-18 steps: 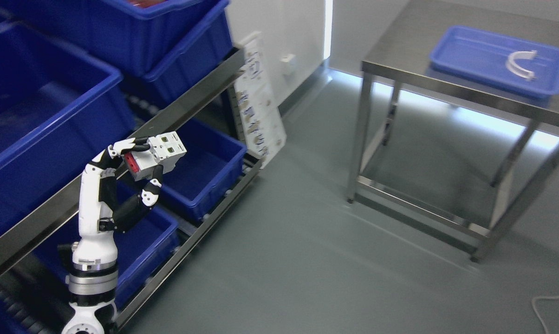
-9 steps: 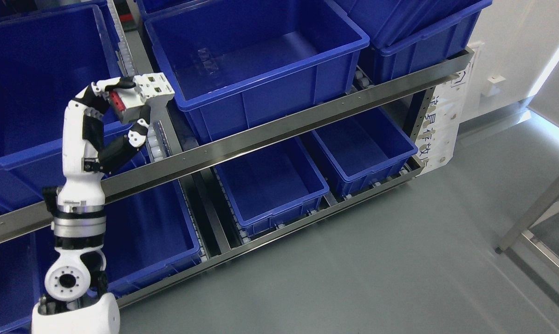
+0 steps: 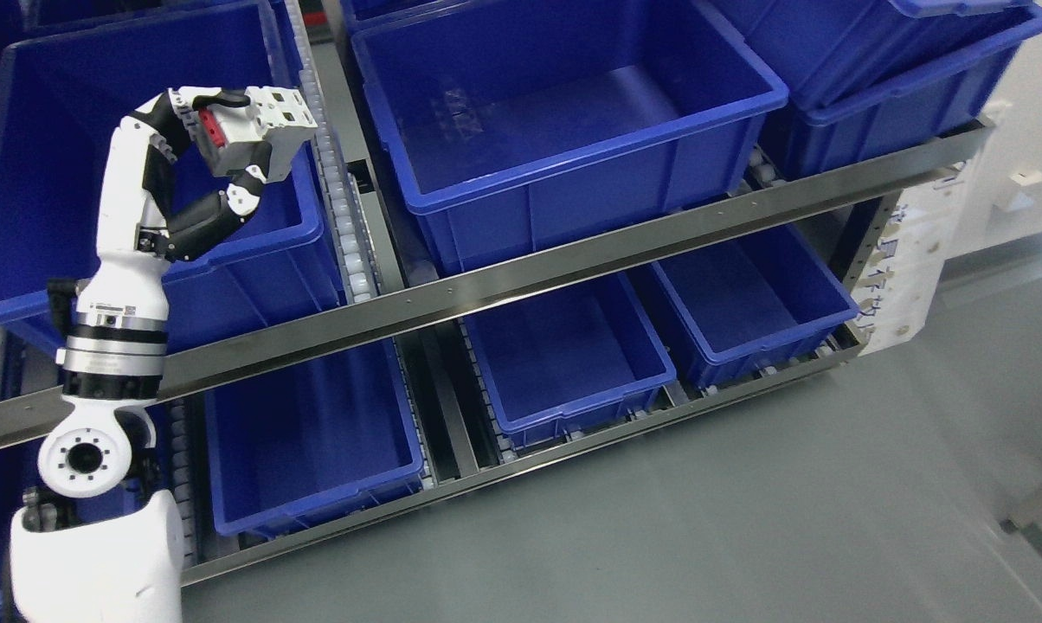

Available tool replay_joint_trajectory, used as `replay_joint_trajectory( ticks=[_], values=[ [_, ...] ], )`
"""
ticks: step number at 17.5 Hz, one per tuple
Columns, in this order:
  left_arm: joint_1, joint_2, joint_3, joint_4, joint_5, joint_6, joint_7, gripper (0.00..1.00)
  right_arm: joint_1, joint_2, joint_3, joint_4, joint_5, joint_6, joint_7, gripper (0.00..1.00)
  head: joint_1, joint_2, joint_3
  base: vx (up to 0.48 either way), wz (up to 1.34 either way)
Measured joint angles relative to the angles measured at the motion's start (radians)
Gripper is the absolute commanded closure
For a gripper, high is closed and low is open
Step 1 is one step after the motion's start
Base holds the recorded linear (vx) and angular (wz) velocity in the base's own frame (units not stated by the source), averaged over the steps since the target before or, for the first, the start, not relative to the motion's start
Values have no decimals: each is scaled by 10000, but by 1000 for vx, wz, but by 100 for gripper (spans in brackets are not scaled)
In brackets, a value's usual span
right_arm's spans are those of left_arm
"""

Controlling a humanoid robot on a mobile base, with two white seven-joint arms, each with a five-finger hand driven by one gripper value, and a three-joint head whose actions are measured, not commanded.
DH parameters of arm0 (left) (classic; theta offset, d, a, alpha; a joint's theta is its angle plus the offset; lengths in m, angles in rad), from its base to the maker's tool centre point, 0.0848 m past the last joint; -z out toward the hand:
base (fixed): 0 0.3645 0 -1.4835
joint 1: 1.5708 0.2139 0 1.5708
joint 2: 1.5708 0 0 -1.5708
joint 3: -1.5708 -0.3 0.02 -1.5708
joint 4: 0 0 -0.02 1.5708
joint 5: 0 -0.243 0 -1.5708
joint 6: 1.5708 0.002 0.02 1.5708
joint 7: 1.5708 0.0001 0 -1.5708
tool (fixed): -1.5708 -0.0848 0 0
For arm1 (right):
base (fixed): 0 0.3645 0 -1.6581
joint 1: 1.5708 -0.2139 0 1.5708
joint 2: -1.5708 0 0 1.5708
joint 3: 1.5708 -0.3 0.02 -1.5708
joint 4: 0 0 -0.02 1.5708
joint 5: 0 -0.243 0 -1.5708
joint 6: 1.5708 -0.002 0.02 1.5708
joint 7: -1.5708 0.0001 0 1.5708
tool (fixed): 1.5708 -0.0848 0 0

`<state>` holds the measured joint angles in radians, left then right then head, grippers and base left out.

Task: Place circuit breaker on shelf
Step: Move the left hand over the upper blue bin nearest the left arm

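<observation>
1. While the left hand is pinching the circuit breaker between curled fingers, it is hovering over the right rim of the upper-left bin on the shelf.
2. Lowering it well inside that rim before letting go is looking wise.
3. Roller tracks and a bigger bin are sitting just beside, risking a snag.
</observation>
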<state>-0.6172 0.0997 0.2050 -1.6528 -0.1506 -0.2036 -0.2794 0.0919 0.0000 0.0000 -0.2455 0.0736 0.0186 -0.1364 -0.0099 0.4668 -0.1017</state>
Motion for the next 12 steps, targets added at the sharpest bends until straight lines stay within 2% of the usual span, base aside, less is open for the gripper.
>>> replay_joint_trajectory(
  ticks=[7,12],
  values=[
    [-167,950,171,467,-100,248,-432,84,0,0,0,1,0,0,0,0,0,0,0,105,242],
    [-794,1479,180,1171,-247,282,-764,84,1,0,0,1,0,0,0,0,0,-1,0,123,108]
  ],
)
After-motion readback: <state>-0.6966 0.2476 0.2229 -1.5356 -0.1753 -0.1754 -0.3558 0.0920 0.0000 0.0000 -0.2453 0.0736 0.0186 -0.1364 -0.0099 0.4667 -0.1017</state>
